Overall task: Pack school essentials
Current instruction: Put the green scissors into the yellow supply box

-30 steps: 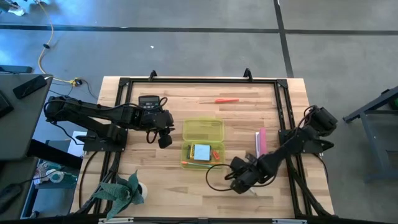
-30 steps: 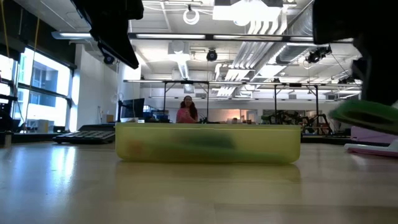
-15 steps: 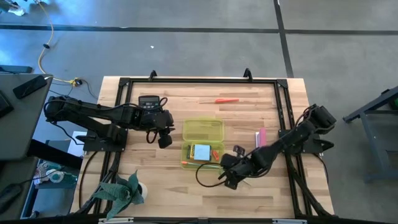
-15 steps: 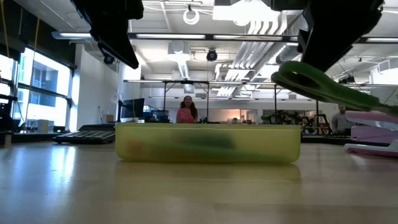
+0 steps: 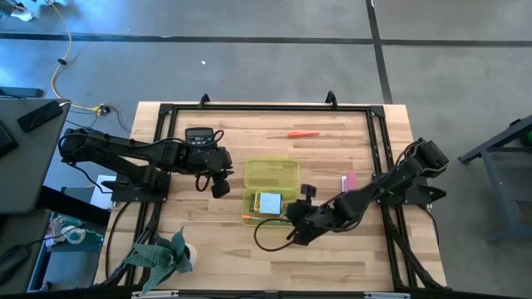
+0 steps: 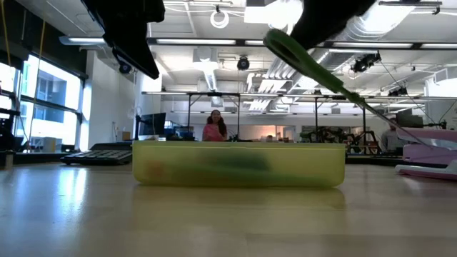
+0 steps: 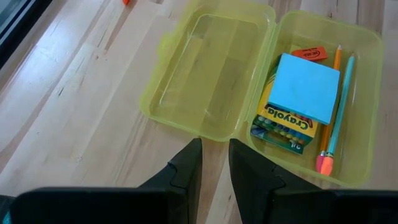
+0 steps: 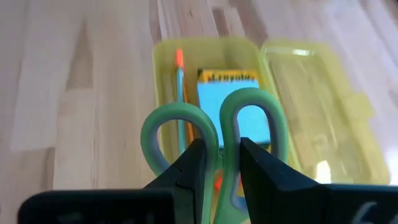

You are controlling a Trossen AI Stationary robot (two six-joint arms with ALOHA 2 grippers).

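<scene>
The translucent yellow-green case (image 5: 272,174) lies open on the table, lid toward the far edge. Its base (image 7: 360,99) holds the light blue sticky-note pad (image 7: 308,87) on top of the crayon box (image 7: 283,124), the red eraser (image 7: 309,54) and two pencils (image 7: 333,118). My right gripper (image 5: 293,223) is at the base's near right corner, shut on the green-handled scissors (image 8: 255,118). My left gripper (image 5: 219,188), slightly open, hovers left of the case. An orange pen (image 5: 302,133) lies near the far edge. My right gripper pinches the scissors between its two fingers (image 8: 193,165) just behind the handle loops (image 8: 180,134), the fingers lying along the scissors. The loops stick out ahead of the fingertips over the case base. The scissors (image 6: 314,68) are lifted clear and tilted, handles high, blades slanting down.
A pink object (image 5: 349,183) lies right of the case, a black calculator (image 5: 199,133) near the far left, and a small orange item (image 5: 247,218) by the base's near left corner. A black cable (image 5: 264,239) loops near my right gripper. A green thing (image 5: 162,253) sits at the near left corner.
My right gripper has carried the scissors toward the table's left and far edge, up to the case, and has risen. The scissors have tipped, handles now higher than blades and pointing over the base. The left arm has kept still.
</scene>
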